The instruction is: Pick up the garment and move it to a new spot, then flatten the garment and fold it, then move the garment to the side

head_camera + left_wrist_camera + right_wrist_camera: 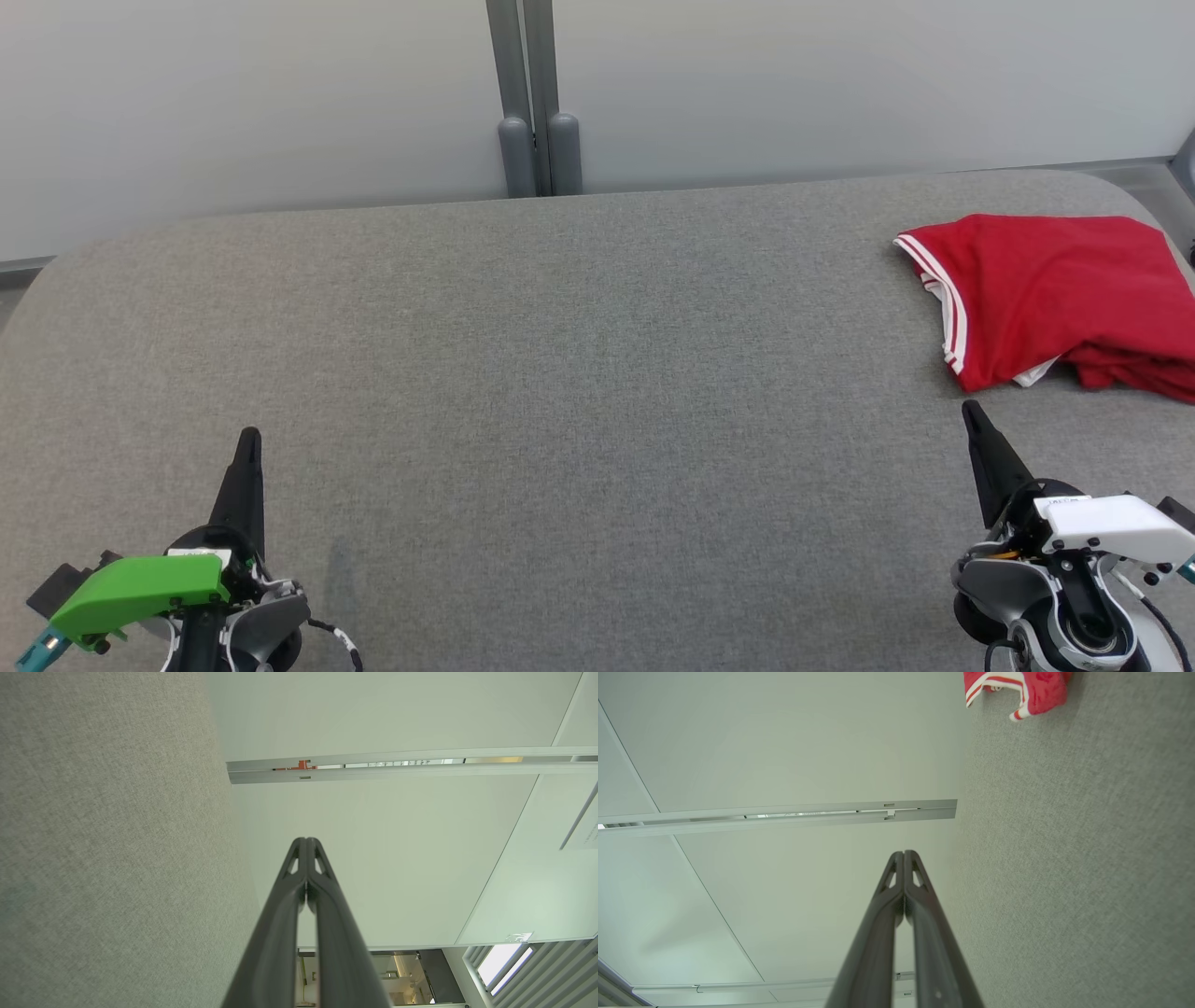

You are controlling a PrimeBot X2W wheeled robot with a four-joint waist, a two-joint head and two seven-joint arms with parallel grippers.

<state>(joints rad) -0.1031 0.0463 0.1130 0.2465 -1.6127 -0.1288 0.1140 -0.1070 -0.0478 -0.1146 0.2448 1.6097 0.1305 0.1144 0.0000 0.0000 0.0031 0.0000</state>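
- Now finds the red garment (1055, 289) loosely folded at the far right of the grey padded table (560, 373), with its white-striped trim turned toward the middle and its right side cut off by the frame edge.
- Places the left gripper (248, 443) at the lower left over bare table, well apart from the garment, with jaws pressed together on nothing.
- Places the right gripper (971, 411) at the lower right, tip near the garment's front edge but not touching it, with jaws likewise together and empty.
- Shows, in the left wrist view, the left gripper (306, 842) closed tip to tip beside the table.
- Shows, in the right wrist view, the right gripper (904, 855) closed the same way, with the garment (1036, 690) on the table at the top edge.
- Sets pale wall panels (280, 93) and a grey post (532, 93) behind the table.
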